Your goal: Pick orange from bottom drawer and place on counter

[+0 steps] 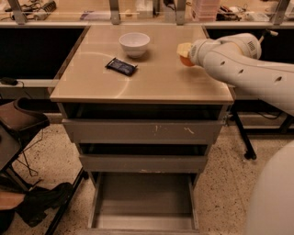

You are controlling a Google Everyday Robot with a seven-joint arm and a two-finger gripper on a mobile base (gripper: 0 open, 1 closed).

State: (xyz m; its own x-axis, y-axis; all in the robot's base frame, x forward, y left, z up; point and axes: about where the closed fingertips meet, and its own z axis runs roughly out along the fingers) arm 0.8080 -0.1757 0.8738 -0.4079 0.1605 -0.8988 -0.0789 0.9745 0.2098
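Note:
The orange (187, 61) is held in my gripper (185, 55), which is shut on it just above the right rear part of the beige counter (151, 80). Only the lower part of the orange shows under the pale fingers (183, 47). My white arm reaches in from the right. The bottom drawer (143, 202) stands pulled open at the foot of the cabinet, and its grey tray is bare.
A white bowl (134, 43) and a dark packet (121, 66) lie on the counter's rear left. Two upper drawers (142, 131) are slightly open. A chair (20, 121) and a black shoe (43, 202) are at left. A cluttered workbench (147, 9) runs behind.

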